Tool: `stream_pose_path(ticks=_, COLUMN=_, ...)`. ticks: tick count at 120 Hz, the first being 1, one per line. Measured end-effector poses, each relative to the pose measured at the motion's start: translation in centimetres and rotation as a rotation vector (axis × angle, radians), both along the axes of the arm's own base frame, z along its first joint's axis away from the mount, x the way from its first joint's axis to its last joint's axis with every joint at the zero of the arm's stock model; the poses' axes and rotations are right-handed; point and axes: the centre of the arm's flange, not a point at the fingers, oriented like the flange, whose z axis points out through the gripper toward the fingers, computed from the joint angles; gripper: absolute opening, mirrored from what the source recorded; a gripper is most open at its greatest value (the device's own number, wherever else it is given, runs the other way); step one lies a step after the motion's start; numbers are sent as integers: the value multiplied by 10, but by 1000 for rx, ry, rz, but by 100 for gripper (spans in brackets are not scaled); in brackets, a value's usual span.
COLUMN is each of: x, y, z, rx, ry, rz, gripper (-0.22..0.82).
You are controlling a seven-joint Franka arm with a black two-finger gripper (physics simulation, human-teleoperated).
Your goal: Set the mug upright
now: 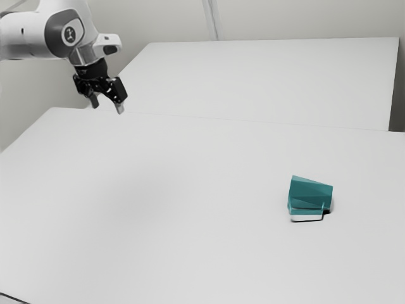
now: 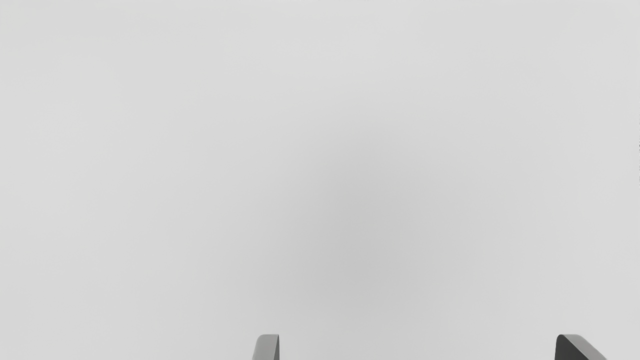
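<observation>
A broad pale desk [image 1: 190, 221] spreads out here, the arm [image 1: 31, 35] hanging over toward the exterior view's far left. Well apart from it, toward the exterior view's right, the teal mug [image 1: 310, 194] lies on its side. It looks light and stiff, perhaps slippery; I'd grip across its body. The fingers [image 2: 267, 347] stand wide, holding nothing. The thin handle [image 1: 307, 221], toward the near side, seems a poorer hold.

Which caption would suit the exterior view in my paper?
Franka arm with open fingers above a white table, where a teal mug lies on its side.
</observation>
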Motion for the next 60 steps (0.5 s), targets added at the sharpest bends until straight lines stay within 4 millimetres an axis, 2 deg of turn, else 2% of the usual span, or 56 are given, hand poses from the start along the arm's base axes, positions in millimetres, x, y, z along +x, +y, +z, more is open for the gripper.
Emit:
stream_pose_path(ticks=21, x=6, y=4, z=0, rx=2, ry=-51, rz=-5, gripper=60)
stream_pose_path(ticks=32, x=20, y=3, z=-15, rx=-17, ry=-78, rz=-3, gripper=60)
stream_pose_path(ticks=39, x=34, y=-2, z=-32, rx=-30, ry=-94, rz=-8, gripper=60)
stream_pose_path(ticks=45, x=46, y=-10, z=-50, rx=-53, ry=-106, rz=-13, gripper=60)
stream_pose_path(ticks=53, x=58, y=-35, z=-65, rx=-79, ry=-129, rz=-39, gripper=60)
stream_pose_path(ticks=60, x=54, y=-61, z=-81, rx=-102, ry=-138, rz=-66, gripper=60)
